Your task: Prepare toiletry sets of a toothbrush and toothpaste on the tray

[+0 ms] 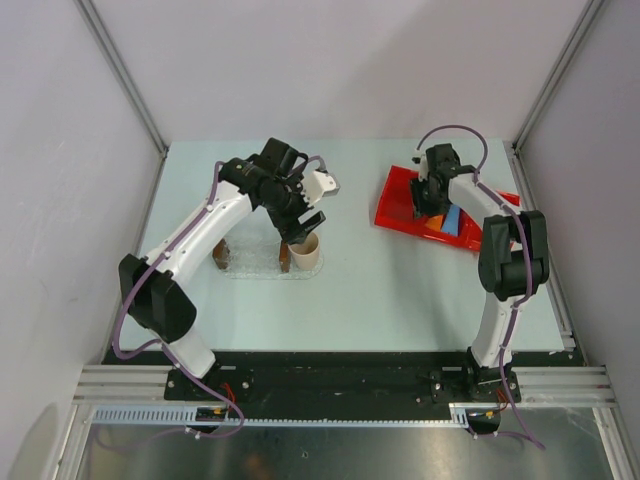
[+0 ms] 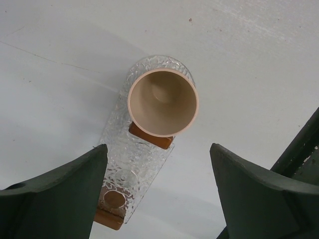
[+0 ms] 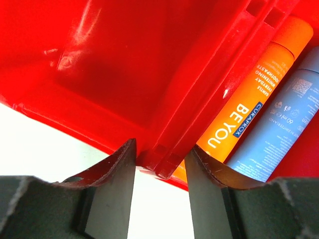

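The clear bumpy tray (image 2: 130, 154) lies on the table with brown blocks showing under it; it also shows in the top view (image 1: 250, 266). A beige cup (image 2: 163, 102) stands upright and empty on its right end. My left gripper (image 2: 158, 164) hovers above the tray and cup (image 1: 305, 250), open wide and empty. The orange toothpaste (image 3: 254, 99) and the blue toothpaste (image 3: 286, 124) lie side by side in the red bin (image 3: 99, 59). My right gripper (image 3: 162, 154) is partly open and holds nothing; its jaws straddle the bin's divider at the near wall. The toothbrush is out of view.
The red divided bin (image 1: 400, 200) sits at the back right of the table, with my right gripper (image 1: 430, 200) over it. Grey walls and metal frame posts enclose the table on three sides. My left gripper (image 1: 300, 215) is near the table's middle.
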You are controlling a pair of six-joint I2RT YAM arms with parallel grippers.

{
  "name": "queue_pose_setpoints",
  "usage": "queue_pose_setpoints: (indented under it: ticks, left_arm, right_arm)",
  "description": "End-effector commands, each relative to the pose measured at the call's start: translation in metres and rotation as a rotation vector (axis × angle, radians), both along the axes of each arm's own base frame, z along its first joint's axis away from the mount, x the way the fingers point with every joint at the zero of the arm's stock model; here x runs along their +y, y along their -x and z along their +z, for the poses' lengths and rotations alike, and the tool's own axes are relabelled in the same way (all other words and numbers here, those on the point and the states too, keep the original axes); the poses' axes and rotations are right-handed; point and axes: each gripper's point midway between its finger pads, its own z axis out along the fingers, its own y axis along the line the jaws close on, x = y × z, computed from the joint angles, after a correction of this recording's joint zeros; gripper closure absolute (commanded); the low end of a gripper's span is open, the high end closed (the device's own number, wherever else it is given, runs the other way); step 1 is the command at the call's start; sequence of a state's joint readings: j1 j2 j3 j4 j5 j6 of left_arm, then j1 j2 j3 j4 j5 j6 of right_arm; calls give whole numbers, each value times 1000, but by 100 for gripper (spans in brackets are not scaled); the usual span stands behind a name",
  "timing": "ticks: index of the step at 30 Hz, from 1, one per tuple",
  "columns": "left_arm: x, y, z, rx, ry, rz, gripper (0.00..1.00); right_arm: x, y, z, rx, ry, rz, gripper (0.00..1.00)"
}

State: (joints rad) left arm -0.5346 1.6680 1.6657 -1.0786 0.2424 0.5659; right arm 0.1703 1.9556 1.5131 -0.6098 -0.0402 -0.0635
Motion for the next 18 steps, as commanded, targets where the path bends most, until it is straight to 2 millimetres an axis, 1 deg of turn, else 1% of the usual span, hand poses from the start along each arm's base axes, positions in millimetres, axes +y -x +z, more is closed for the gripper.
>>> queue_pose_setpoints:
  ticks: [1, 3, 5, 9, 12, 15, 16, 18]
  left_arm:
    - [-5, 5, 11, -16, 42, -16, 11]
    - [-5, 4, 12, -17, 44, -15, 12]
    - [-6, 4, 11, -15, 43, -17, 11]
    - [-7, 4, 11, -13, 46, -17, 11]
    - [-6, 4, 10, -11, 44, -17, 11]
    - [-6, 4, 9, -11, 42, -16, 11]
    - [-6, 4, 10, -12, 43, -16, 11]
    - [-6, 4, 9, -9, 41, -16, 11]
  right_arm:
    - [-1, 0, 0, -9, 74, 75, 56]
    - [3, 1, 0, -7, 82, 96, 56]
    - [-3, 1, -2, -8, 122, 97, 57]
    - [-5, 3, -6, -2, 143, 116, 57]
    - [-5, 6, -8, 7, 141, 125, 55]
    - [-6, 7, -6, 2, 145, 119, 45]
    - [-5, 8, -5, 2, 145, 117, 39]
    - [-5, 7, 1, -9, 139, 105, 34]
